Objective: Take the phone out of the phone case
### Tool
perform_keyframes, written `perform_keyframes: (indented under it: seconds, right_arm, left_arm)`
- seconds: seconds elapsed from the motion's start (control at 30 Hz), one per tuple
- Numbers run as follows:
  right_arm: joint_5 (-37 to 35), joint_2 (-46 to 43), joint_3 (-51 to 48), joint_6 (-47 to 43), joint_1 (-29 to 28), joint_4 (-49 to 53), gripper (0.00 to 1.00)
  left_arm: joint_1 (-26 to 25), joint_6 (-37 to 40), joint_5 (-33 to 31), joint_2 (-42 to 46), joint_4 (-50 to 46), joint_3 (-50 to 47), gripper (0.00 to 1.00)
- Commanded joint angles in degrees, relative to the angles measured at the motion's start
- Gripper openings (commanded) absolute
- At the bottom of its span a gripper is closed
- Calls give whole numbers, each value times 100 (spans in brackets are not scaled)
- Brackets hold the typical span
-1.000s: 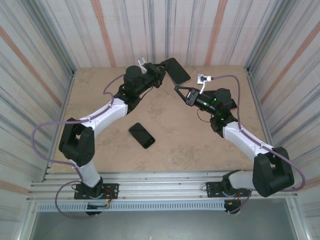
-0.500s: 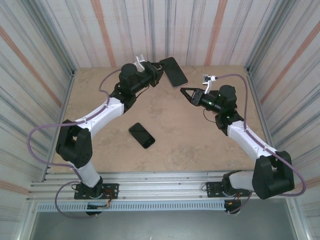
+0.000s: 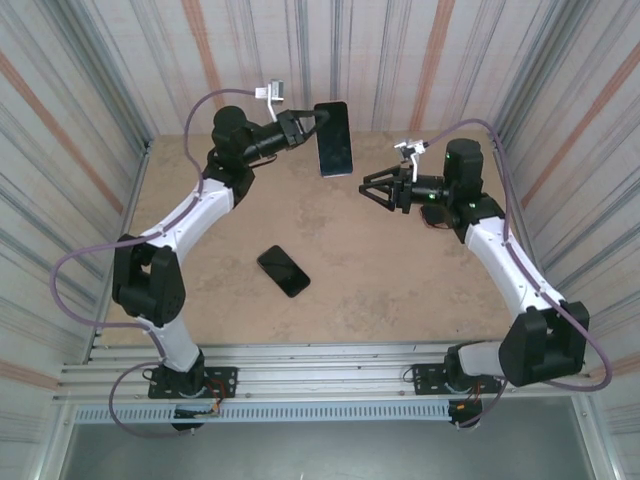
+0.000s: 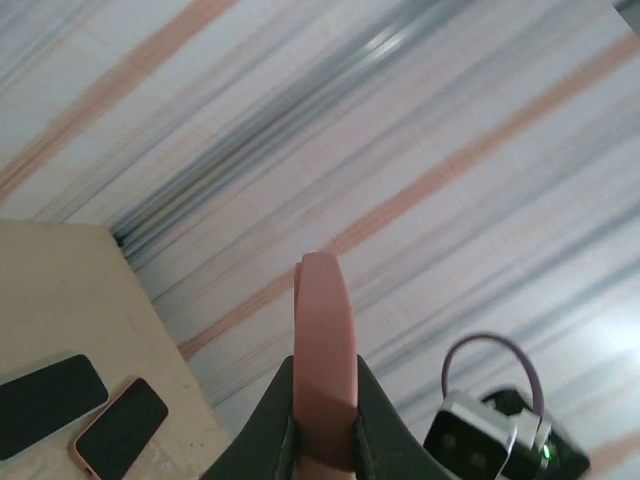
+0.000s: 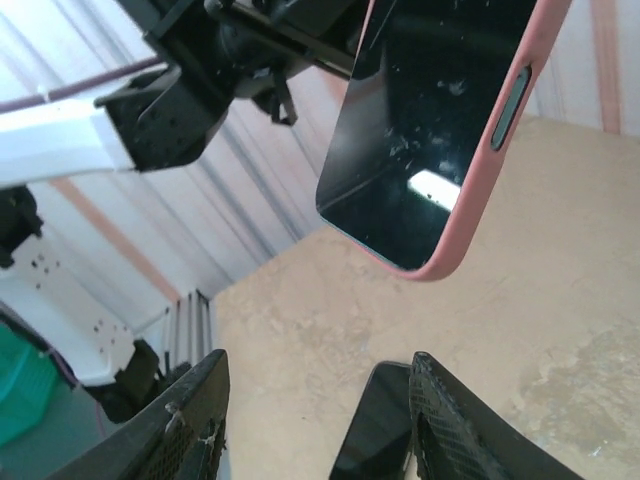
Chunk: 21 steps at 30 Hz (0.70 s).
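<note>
**Inspector A:** What do we record for the left gripper (image 3: 308, 126)?

**Inspector B:** It is clamped on one edge of the pink phone case (image 3: 333, 138) and holds it in the air above the far part of the counter (image 3: 400, 270). In the left wrist view the case stands edge-on between the closed fingers (image 4: 262, 440).

**Inspector A:** Any change since a second ago?

**Inspector B:** The left arm has drawn back toward the left wall and risen. The case was tilted then, with its lower end toward the right arm. It now hangs nearly straight in the overhead view.

**Inspector A:** And the right gripper (image 3: 372, 190)?

**Inspector B:** A second ago its jaws were together, with the tips just beside the case's lower corner. Now the jaws stand apart and hold nothing. The gripper has pulled off to the right, clear of the case though still pointed at it.

**Inspector A:** What is in the case?

**Inspector B:** The right wrist view shows a glossy, smudged dark face filling the pink rim. We cannot tell for certain that it is the phone's screen.

**Inspector A:** Anything else?

**Inspector B:** A dark phone (image 3: 283, 271) lies flat near the counter's middle, untouched. Its position matches both earlier frames.
</note>
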State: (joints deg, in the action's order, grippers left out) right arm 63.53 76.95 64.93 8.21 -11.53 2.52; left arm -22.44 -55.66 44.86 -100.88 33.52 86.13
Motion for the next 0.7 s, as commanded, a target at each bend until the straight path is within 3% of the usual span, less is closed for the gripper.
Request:
perform_keyframes:
  seconds: [0.0,0.43,0.67]
  right_arm:
    - [459,302,239,-965,11,827,49]
    - [579,934,852,-1538,-152,860,40]
    - [783,1107,1043,-1610,-243,741,30]
  left_arm:
    - [55,539,899,-110,805,397,0]
    - [53,640,1374,-254,1052,682,0]
    - [46,598,1346,-281,1031,712,0]
